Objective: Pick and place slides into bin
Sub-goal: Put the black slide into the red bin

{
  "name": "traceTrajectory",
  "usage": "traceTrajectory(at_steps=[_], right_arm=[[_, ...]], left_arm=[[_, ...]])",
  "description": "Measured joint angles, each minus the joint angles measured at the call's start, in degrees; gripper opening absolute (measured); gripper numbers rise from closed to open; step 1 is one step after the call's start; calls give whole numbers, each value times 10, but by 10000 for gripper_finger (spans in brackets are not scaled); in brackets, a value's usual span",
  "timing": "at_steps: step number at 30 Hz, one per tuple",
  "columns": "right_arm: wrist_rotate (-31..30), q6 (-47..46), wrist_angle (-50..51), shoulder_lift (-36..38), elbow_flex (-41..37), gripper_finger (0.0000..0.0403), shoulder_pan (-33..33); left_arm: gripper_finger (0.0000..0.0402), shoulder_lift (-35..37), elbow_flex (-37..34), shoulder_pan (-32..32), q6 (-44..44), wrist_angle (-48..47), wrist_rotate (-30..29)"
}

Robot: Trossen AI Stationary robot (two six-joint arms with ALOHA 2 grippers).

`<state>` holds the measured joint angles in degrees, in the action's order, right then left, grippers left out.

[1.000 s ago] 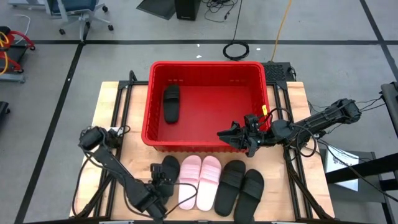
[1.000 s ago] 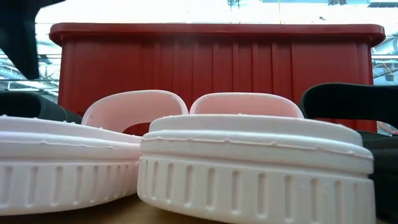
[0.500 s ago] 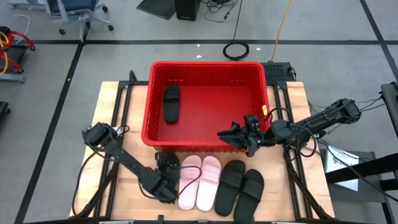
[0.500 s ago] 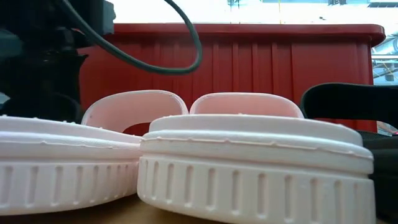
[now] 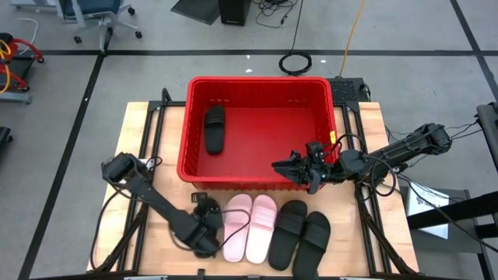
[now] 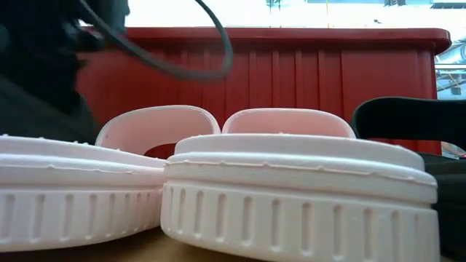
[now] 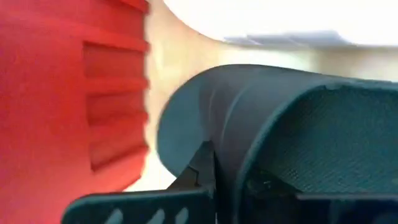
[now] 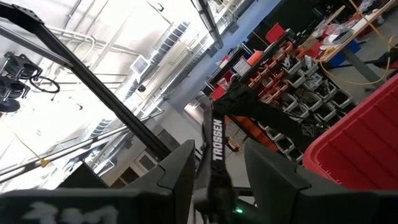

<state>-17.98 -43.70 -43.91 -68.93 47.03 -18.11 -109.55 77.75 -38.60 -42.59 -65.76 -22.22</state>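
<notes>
The red bin [image 5: 261, 80] stands at the table's far middle with one black slide [image 5: 214, 128] lying inside. In front of it lie two pink slides [image 5: 250, 227] and two black slides [image 5: 302, 233]. At the left end of that row is another black slide [image 5: 207, 205], with my left gripper [image 5: 205, 227] shut on it from above. My right gripper [image 5: 282, 166] hovers open over the bin's near right corner, holding nothing. My left gripper is shut on the leftmost black slide at its broad top strap [image 7: 267, 106], coming down at a slant from the table's near left. A dark finger [image 7: 200, 167] lies against the strap's edge. Whether the sole is off the table I cannot tell.
The bin's near wall [image 7: 62, 93] stands close beyond the held slide, and the nearest pink slide [image 6: 73, 189] lies right beside it. The right arm reaches in from the table's right edge. A cable loops from the left arm [image 6: 211, 51].
My left gripper has moved a little toward the table's far side and sunk onto the leftmost black slide. The pink slides and the right arm have stayed where they were.
</notes>
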Motion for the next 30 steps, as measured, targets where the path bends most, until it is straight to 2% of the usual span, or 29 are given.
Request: traceTrajectory(at_steps=[3,10,15,18,21,24,27,30], right_arm=[[0,0,0,0,0,130,0],[-19,16,5,0,0,130,1],[-19,24,6,0,0,130,13],[-19,24,5,0,0,130,23],[-18,24,5,0,0,130,31],[-16,24,5,0,0,130,39],[-15,15,4,0,0,130,45],[-16,10,-1,0,0,130,51]], left_arm=[[4,21,19,-24,-4,1,22],[3,113,79,-70,-31,-1,12],[3,192,128,-84,-30,23,-36],[3,236,154,-83,-8,57,-117],[7,268,183,-69,55,102,-211],[6,287,220,-44,138,106,-271],[3,291,268,3,230,108,-303],[8,290,317,57,335,106,-308]])
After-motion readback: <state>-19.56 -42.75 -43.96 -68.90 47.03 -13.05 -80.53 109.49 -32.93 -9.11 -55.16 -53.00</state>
